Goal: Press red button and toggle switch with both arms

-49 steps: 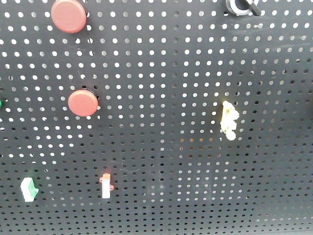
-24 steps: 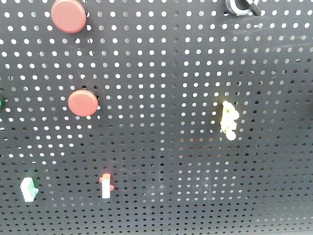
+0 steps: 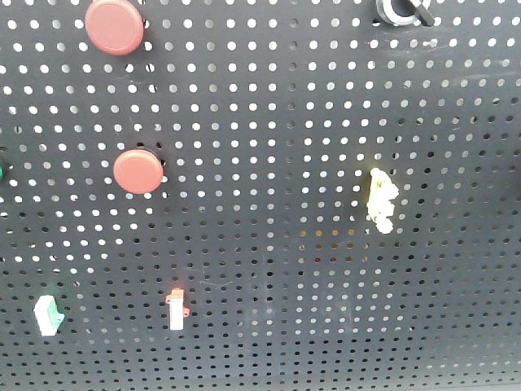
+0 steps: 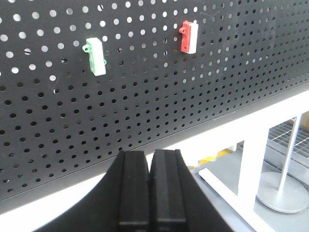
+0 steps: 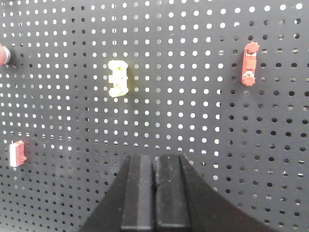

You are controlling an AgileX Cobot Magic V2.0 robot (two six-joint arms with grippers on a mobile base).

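Both grippers (image 4: 150,193) (image 5: 154,198) closed, off pegboard (image 3: 269,122).

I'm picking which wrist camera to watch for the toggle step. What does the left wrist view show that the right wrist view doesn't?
Only the left wrist view: a green-tipped white rocker, the board's bottom edge, and a white frame leg below. Only the right wrist view: a knobbly yellow handle and a red handle. Both show the black pegboard, a red-tipped white rocker and their own closed gripper: left gripper, right gripper. Neither shows the toggle switch.

red button (image 3: 115,26): unobstructed | toggle switch (image 3: 399,10): unobstructed | yellow handle (image 3: 380,199): well apart
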